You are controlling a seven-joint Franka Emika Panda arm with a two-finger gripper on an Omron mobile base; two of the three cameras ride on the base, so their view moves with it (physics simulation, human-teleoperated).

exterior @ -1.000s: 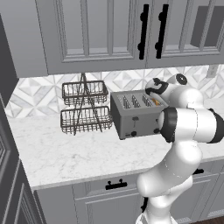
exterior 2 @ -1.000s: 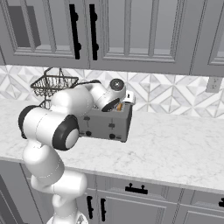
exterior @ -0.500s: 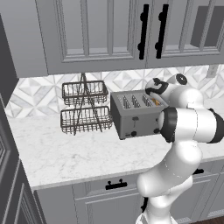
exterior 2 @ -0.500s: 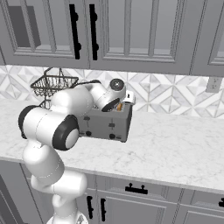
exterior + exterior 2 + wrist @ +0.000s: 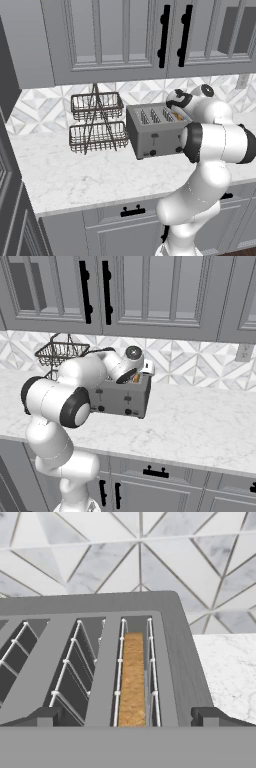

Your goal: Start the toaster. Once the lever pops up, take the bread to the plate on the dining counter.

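The grey toaster (image 5: 152,139) (image 5: 120,398) stands on the kitchen counter against the tiled wall, its black knobs on the front face. The bread (image 5: 132,679) sits upright, low in the toaster's (image 5: 172,624) rightmost slot, and its tan top edge shows (image 5: 178,116) (image 5: 136,377). My gripper (image 5: 128,717) hangs just above that end of the toaster and looks down into the slots. It is open, one fingertip on each side of the bread's slot and apart from the bread. The plate and the dining counter are out of view.
A black wire two-tier basket rack (image 5: 96,125) (image 5: 61,351) stands just left of the toaster. Grey wall cabinets (image 5: 150,40) hang low above the counter. White marble countertop (image 5: 200,426) stretches to the right; an outlet (image 5: 243,352) sits on the backsplash.
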